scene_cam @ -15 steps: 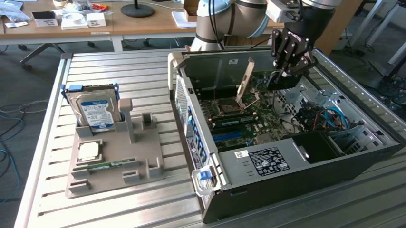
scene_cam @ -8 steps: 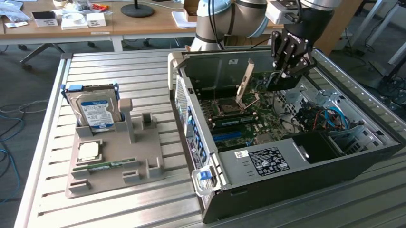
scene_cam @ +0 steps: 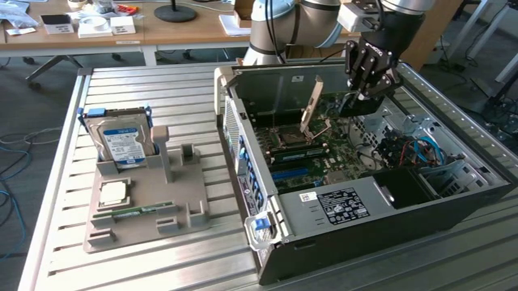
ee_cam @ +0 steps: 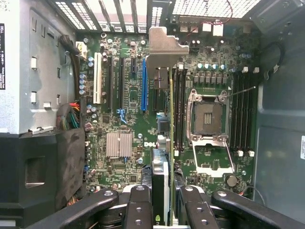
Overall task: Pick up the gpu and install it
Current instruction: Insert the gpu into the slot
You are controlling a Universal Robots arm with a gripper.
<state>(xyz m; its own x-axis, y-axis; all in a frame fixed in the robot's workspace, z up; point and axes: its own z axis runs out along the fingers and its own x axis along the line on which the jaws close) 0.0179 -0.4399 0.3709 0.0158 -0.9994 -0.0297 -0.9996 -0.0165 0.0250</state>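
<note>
My gripper (scene_cam: pixel 368 91) is shut on the gpu (scene_cam: pixel 358 104), a slim black card held on edge over the open computer case (scene_cam: pixel 453 200). In the wrist view the gpu (ee_cam: pixel 170 138) appears edge-on, with its silver bracket (ee_cam: pixel 164 47) at the far end. The card runs back between my black fingers (ee_cam: pixel 138 205), and the gripper (ee_cam: pixel 164 212) clamps it from both sides. It hangs above the green motherboard (ee_cam: pixel 119 119), beside the blue slot (ee_cam: pixel 144 86) and between that slot and the open CPU socket (ee_cam: pixel 207 117).
A grey fixture tray (scene_cam: pixel 174 206) on the slatted table holds a hard drive (scene_cam: pixel 121 142), a CPU chip (scene_cam: pixel 113 193) and a green memory stick (scene_cam: pixel 133 212). Inside the case are a black power supply (scene_cam: pixel 348 203), cables (scene_cam: pixel 413 151) and the raised socket lever (scene_cam: pixel 312 106).
</note>
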